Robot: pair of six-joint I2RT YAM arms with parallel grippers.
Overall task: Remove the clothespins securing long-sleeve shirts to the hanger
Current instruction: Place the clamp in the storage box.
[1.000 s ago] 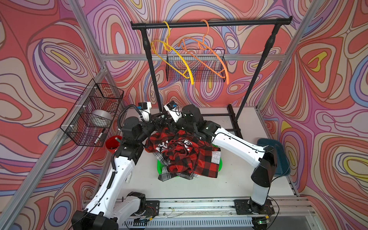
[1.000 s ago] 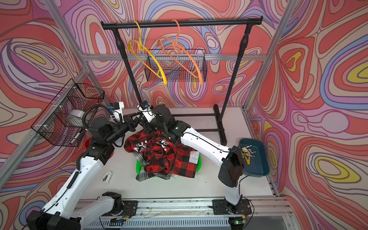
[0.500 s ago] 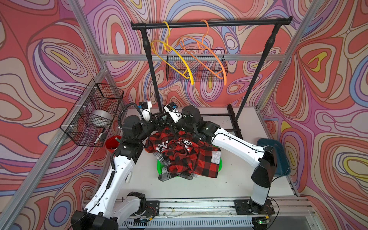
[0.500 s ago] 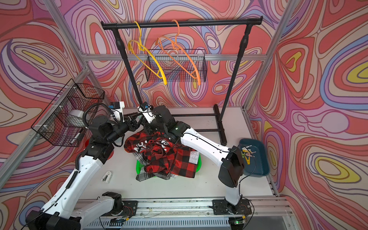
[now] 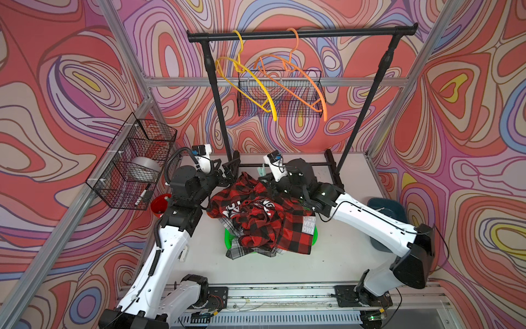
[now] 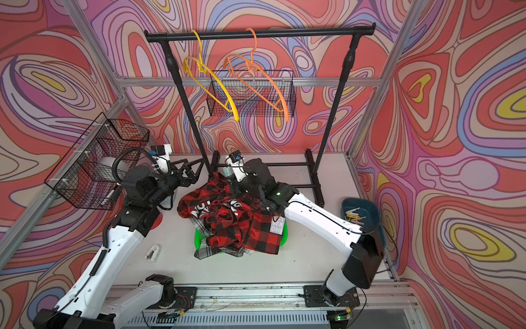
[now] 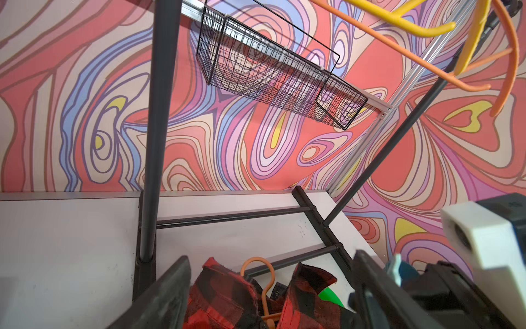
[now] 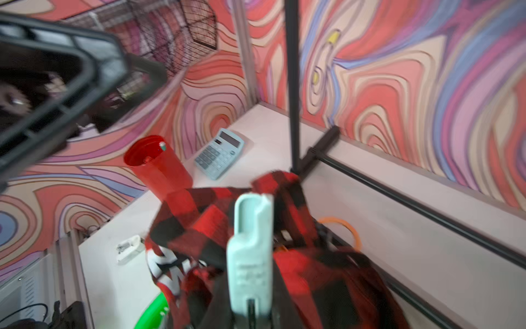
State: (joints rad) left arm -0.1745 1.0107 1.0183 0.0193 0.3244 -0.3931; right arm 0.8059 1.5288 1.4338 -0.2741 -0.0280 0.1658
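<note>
Left end effector (image 7: 270,259) has been opened wide and is left empty. A pale teal, ridged clothespin (image 8: 250,256) is held pinched upright in the right end effector (image 5: 266,182), at 12 o'clock of the red-black shirt (image 5: 264,222) heaped on the table (image 5: 341,256). The clothespin is judged freed from the hanger (image 7: 257,273).

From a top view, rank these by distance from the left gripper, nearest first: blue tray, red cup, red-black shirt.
1. red-black shirt, right beside the left gripper.
2. red cup, by the left wall, behind the arm.
3. blue tray, at the table's far right edge.
</note>
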